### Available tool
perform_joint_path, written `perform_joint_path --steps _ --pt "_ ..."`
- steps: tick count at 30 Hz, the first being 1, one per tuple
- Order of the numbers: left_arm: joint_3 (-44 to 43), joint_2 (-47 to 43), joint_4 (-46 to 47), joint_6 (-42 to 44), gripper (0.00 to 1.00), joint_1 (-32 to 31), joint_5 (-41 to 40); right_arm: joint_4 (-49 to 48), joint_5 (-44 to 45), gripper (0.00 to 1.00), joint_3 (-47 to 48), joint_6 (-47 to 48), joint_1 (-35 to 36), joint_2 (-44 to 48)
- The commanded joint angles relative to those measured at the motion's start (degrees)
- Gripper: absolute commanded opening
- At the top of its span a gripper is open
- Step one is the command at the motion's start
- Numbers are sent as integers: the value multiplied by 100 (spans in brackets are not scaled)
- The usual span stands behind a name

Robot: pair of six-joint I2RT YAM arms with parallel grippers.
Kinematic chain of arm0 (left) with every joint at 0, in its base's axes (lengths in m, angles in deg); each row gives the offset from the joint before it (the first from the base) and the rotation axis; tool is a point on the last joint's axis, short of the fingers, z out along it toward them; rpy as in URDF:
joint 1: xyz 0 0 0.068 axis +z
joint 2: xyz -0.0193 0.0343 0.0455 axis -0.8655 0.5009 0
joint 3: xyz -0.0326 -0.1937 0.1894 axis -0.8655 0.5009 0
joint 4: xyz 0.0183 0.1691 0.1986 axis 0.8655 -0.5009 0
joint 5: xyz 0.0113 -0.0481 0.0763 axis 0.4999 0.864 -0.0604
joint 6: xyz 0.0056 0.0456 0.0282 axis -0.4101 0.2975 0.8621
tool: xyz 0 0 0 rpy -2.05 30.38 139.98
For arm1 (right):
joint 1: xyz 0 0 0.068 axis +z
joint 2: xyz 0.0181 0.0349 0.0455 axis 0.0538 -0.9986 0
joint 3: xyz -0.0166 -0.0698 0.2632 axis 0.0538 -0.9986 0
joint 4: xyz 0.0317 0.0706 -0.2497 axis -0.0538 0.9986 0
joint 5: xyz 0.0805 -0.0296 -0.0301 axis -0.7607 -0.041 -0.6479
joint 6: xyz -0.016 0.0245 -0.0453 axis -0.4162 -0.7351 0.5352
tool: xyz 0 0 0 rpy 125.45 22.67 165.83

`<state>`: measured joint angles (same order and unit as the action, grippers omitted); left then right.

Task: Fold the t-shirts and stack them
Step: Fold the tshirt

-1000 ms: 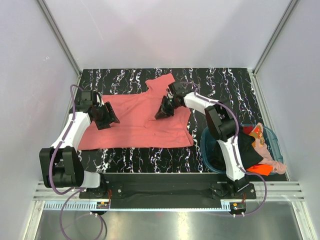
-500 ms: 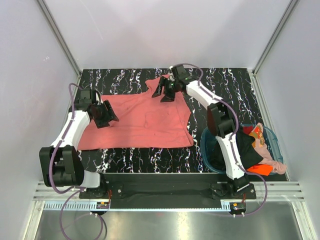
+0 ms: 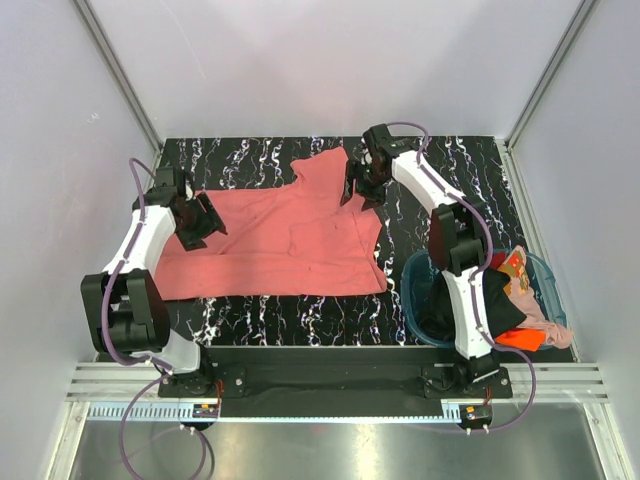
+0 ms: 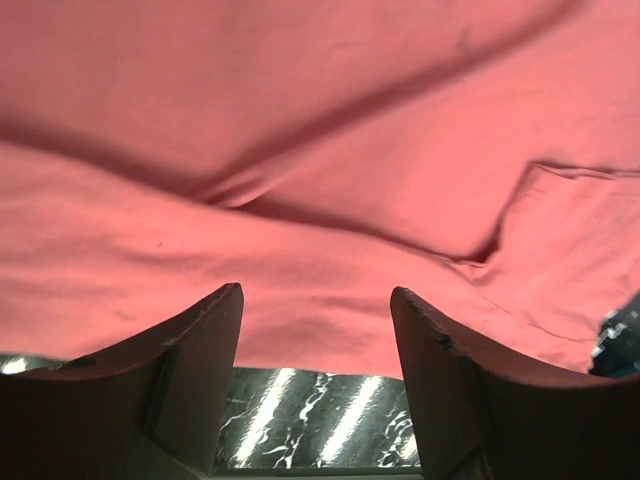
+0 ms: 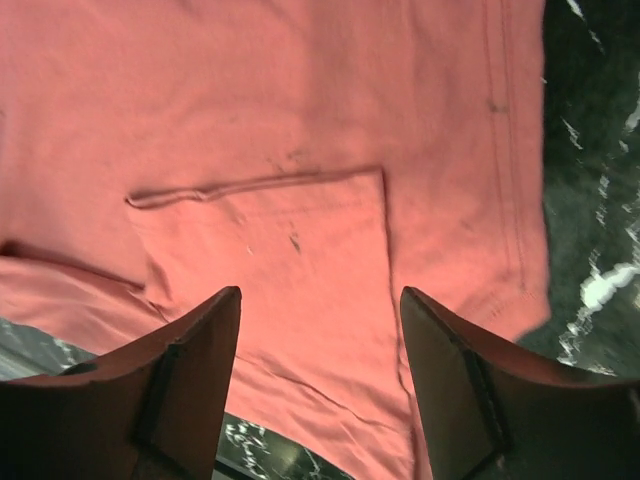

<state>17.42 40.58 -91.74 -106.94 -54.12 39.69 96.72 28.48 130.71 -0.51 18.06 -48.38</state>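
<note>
1. While the left gripper (image 3: pixel 200 222) hides a patch of the salmon-red t-shirt (image 3: pixel 280 245) from the overhead camera, its wrist camera shows both fingers spread wide with nothing between them. The tips do not touch the cloth.
2. Further right, the right arm crosses the teal basket (image 3: pixel 412 290) and hides part of the heap inside. The black t-shirt (image 3: pixel 492 295), orange t-shirt (image 3: pixel 518 338) and pale pink t-shirt (image 3: pixel 545 318) are bunched together, so their outlines are unclear.
3. Counted: two grippers, one t-shirt spread on the marbled table (image 3: pixel 450 190), one basket, and three garments I can tell apart in it.
4. The salmon-red t-shirt lies beneath the left gripper and stretches away to its right. One hem runs just short of the fingertips, with bare table showing between the fingers.
5. The right gripper (image 3: pixel 360 188) is equally wide apart and empty, above the shirt's far right edge. A folded-over flap (image 5: pixel 270 250) lies just ahead of its fingers, and bare table lies to its right. The basket sits well apart, beside that arm's base.
</note>
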Motion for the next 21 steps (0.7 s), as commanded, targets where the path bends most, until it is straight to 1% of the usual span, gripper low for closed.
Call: perform_joint_path --steps 1,2,4,5,6,7,9,10,11,13,16,17,21 --pt "-3 7 -128 -110 67 15 -556 349 693 73 -46 604 56 706" --pt "-73 25 -75 -101 66 33 -495 218 782 77 -73 674 56 723" --pt "-231 103 110 -110 66 41 -451 16 1062 80 -65 692 47 688" --pt "-345 243 127 -110 66 85 -434 -255 1134 81 -30 674 47 662" --pt "-477 358 206 -110 66 112 -407 -362 1204 84 40 666 30 566" --pt "-704 455 250 -136 66 147 -372 -476 1379 85 250 639 21 487" --pt "-899 762 530 -163 65 313 -258 -871 1503 86 488 691 21 242" --pt "-1065 859 619 -232 65 453 -197 -1195 1652 86 741 753 4 127" --pt "-1110 947 715 -294 64 524 -66 -1320 1827 87 918 745 -23 13" --pt "-1146 1105 1146 -469 61 656 111 -1705 1855 87 1522 718 -128 -383" --pt "-1093 1158 1647 -654 59 832 357 -2260 1934 85 2077 727 -207 -858" --pt "-1032 1159 1779 -681 59 859 471 -2636 1995 84 2167 762 -216 -972" --pt "-1014 1220 2121 -673 56 903 656 -3307 1918 79 2659 596 -277 -1612"
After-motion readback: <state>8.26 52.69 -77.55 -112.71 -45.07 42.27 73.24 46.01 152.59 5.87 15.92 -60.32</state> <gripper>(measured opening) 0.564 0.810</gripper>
